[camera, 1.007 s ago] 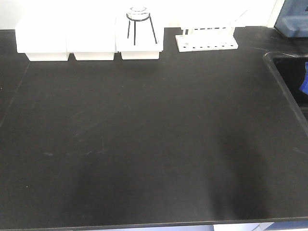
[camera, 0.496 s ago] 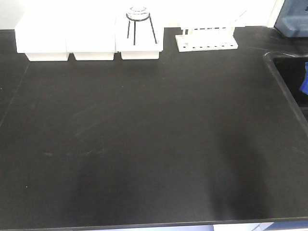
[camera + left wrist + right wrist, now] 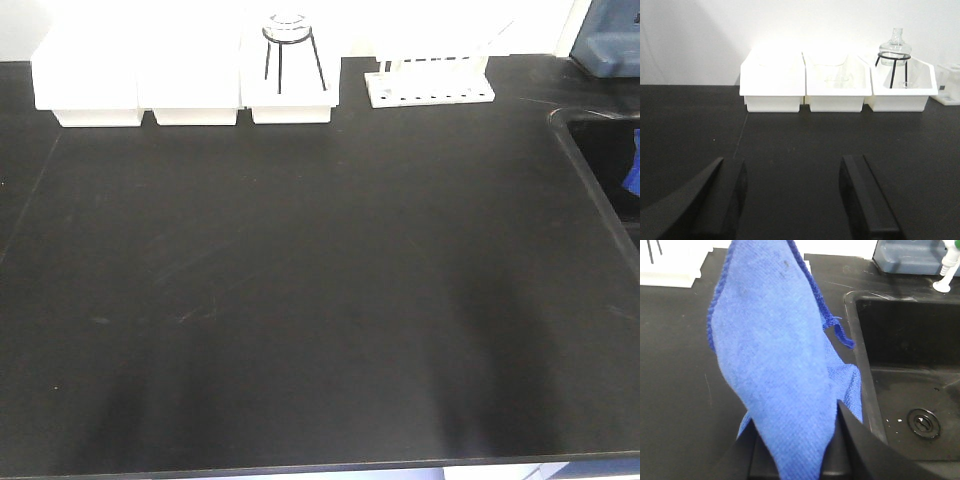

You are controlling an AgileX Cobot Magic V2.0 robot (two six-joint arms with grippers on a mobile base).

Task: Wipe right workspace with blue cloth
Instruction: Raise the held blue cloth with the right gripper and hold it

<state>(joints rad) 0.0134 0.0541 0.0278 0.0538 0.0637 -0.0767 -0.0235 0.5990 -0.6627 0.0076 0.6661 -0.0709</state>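
Right wrist-mounted view: blue cloth point(image 3: 770, 350) fills the centre of the frame, top edge to bottom. Right gripper point(image 3: 792, 427) is clamped on it. Dark fingers show at lower left and lower right, with fabric packed between them. The cloth is held off the surface, not pressed to anything. My reading is a carry, with no wiping contact yet.

- Sink point(image 3: 900, 350) takes up the right half, drain point(image 3: 923, 423) at lower right. The cloth hangs about over its left rim.
- Exterior front-facing view: only a blue sliver of cloth point(image 3: 632, 165) at the far right edge, over the basin. The benchtop point(image 3: 300, 300) filling the rest carries the tube rack point(image 3: 430, 90) at the top. The benchtop's right part is the surface to be wiped.
- Right workspace is in view. Likely the cloth is kept raised so it can travel there without dragging.

Left wrist-mounted view: left gripper point(image 3: 792, 180) has fingers spread wide and nothing between them. It hangs low over bare black top, facing the white trays point(image 3: 837, 87) and a flask point(image 3: 895, 47) on a wire stand at upper right. It is moving slowly.

Cloth appearance:
- Royal blue with a fine looped weave.
- Gathered into one long fold with a stitched hem along the edges.
- A small loose loop sticks out at centre right.
- A few darker specks near the top.
- Soft and limp, so it should flatten readily under pressure.
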